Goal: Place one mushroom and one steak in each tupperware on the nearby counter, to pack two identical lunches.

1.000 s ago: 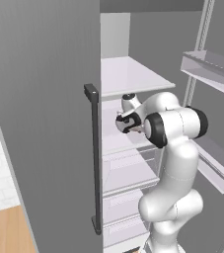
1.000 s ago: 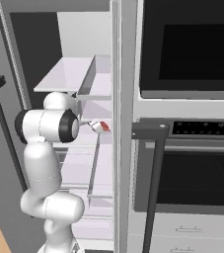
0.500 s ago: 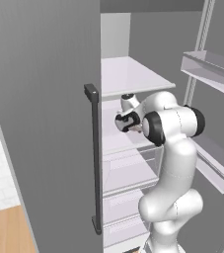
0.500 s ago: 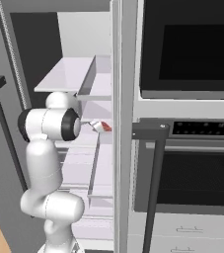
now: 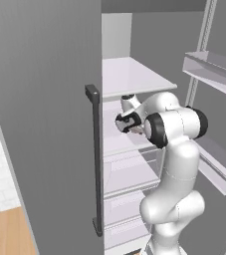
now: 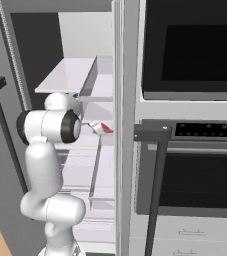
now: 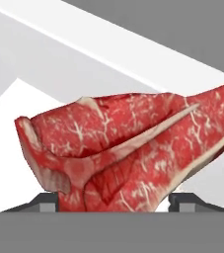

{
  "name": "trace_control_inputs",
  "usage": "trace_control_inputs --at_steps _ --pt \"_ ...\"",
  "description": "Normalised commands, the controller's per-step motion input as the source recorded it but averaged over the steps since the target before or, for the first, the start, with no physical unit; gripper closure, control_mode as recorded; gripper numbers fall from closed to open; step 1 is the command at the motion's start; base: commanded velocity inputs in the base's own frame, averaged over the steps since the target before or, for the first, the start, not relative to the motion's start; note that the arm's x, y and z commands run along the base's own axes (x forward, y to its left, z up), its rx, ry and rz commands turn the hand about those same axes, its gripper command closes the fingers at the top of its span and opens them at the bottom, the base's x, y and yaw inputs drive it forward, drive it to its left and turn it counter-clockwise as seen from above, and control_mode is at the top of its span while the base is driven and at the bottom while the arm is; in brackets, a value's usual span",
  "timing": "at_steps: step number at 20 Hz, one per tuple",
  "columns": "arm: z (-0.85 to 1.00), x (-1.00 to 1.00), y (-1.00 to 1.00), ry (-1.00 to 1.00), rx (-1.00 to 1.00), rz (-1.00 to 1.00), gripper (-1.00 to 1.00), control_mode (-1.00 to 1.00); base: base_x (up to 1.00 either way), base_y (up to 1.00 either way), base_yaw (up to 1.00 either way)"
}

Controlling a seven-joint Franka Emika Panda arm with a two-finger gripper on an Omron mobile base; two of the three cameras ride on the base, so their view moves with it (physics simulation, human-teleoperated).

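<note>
Steak [image 7: 128,148] between jaws, shelf edge [image 7: 133,49] behind

A raw red steak [image 7: 128,148] with pale fat streaks and a whitish edge is close in front of the gripper [image 7: 113,200], spreading between the two dark fingertips [image 7: 47,201] and reaching beyond them on both sides. One tip is showing just below the steak's near rounded end, the other under its far, wider part; whether either is touching the meat cannot be told. Behind the steak is a white shelf [image 7: 15,113] that is running off beyond the fingers.
</note>
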Motion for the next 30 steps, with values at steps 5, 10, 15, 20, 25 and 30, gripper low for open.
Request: trace_control_inputs --at_steps 5,10,15,20,25,30 --pt "0.15 -0.70 0.25 -0.29 0.00 0.00 1.00 -1.00 0.00 0.00 0.00" --pt "0.57 -0.63 0.05 -0.36 0.00 0.00 1.00 -1.00 0.00 0.00 0.00" --pt "0.71 -1.00 0.01 -0.48 0.00 0.00 1.00 -1.00 0.00 0.00 0.00" --pt "1.00 -1.00 0.16 -0.28 -0.01 0.00 1.00 -1.00 0.00 0.00 0.00" --pt "1.00 -1.00 0.00 -0.02 0.00 0.00 1.00 -1.00 0.00 0.00 0.00" --pt "1.00 -1.00 0.14 0.06 0.00 0.00 1.00 -1.00 0.00 0.00 0.00"
